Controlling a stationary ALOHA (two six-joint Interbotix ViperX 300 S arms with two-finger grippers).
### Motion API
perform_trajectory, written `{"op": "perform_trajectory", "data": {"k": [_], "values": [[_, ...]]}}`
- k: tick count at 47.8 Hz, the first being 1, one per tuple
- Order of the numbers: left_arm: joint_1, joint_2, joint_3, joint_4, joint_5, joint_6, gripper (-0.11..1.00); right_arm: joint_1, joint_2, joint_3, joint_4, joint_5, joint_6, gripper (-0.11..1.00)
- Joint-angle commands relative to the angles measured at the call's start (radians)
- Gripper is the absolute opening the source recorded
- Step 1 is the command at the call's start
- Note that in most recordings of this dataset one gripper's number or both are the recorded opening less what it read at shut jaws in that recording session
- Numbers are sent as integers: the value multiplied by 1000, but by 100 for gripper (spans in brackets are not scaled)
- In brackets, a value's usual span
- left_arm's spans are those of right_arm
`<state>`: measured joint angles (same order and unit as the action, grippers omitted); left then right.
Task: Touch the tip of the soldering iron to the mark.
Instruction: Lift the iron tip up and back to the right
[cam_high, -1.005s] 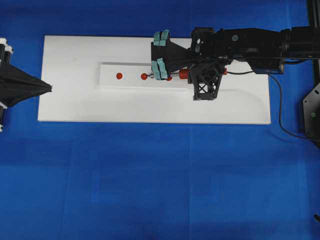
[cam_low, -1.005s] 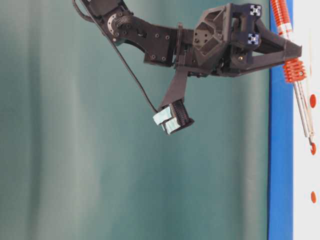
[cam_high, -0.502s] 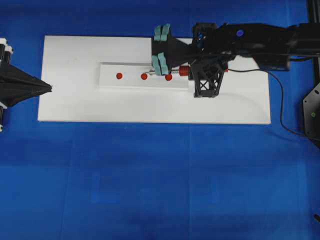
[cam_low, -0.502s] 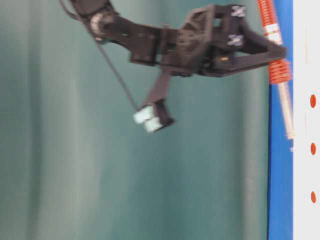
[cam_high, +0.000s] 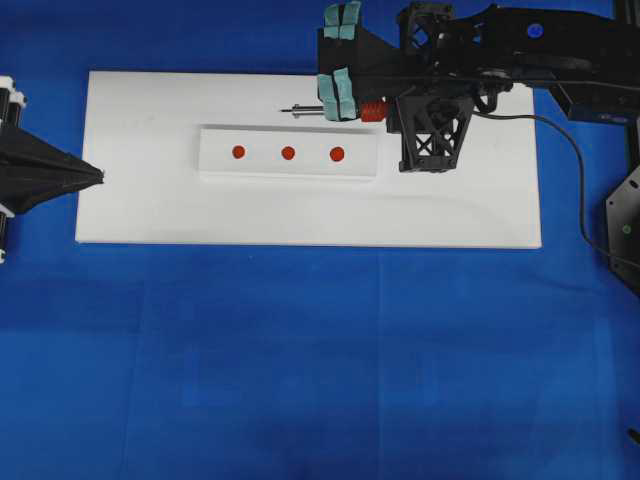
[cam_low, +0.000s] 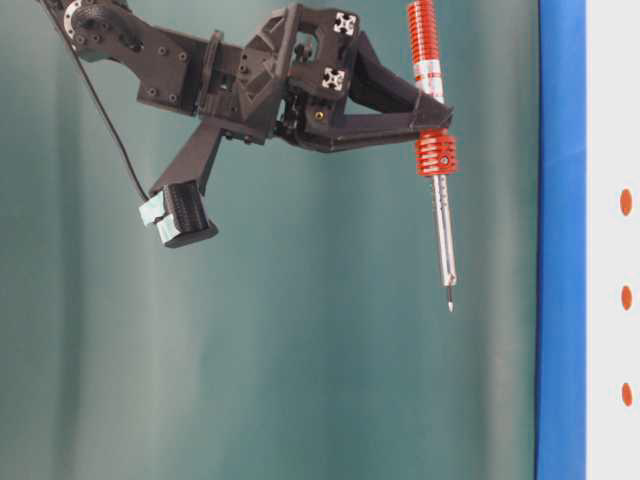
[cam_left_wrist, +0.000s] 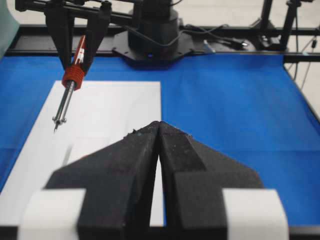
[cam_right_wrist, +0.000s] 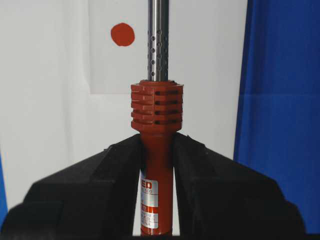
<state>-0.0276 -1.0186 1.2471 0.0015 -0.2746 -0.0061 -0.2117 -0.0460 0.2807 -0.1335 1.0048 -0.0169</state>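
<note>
The soldering iron (cam_low: 443, 230) has a red handle (cam_right_wrist: 156, 165) and a thin metal shaft (cam_high: 300, 109). My right gripper (cam_right_wrist: 156, 142) is shut on the handle just behind the ribbed collar (cam_high: 372, 110). The iron hangs well off the white board (cam_high: 150, 210), and its tip (cam_low: 450, 305) touches nothing. Three red marks (cam_high: 288, 153) lie in a row on a raised white strip (cam_high: 215, 160). In the overhead view the tip shows beyond the strip's far edge. My left gripper (cam_left_wrist: 159, 125) is shut and empty at the board's left end (cam_high: 100, 176).
A black bracket with teal pads (cam_high: 340, 90) juts from the right arm over the board's far edge. The iron's black cord (cam_high: 560, 190) trails off to the right. Blue cloth (cam_high: 300, 350) covers the table around the board.
The right gripper has lifted the iron off the middle mark and carried it up and toward the board's far edge. The left gripper has not moved.
</note>
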Motion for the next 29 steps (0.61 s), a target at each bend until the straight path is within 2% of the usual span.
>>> {"op": "perform_trajectory", "data": {"k": [1,15,29], "values": [[3,5,-11,2,-11,-2,0,2,-29,-26,-5,0,0,6],[3,5,-11,2,-11,-2,0,2,-34,-17,-5,0,2,6],[3,5,-11,2,-11,-2,0,-6,-118,92,-8,-20,5,6]]}}
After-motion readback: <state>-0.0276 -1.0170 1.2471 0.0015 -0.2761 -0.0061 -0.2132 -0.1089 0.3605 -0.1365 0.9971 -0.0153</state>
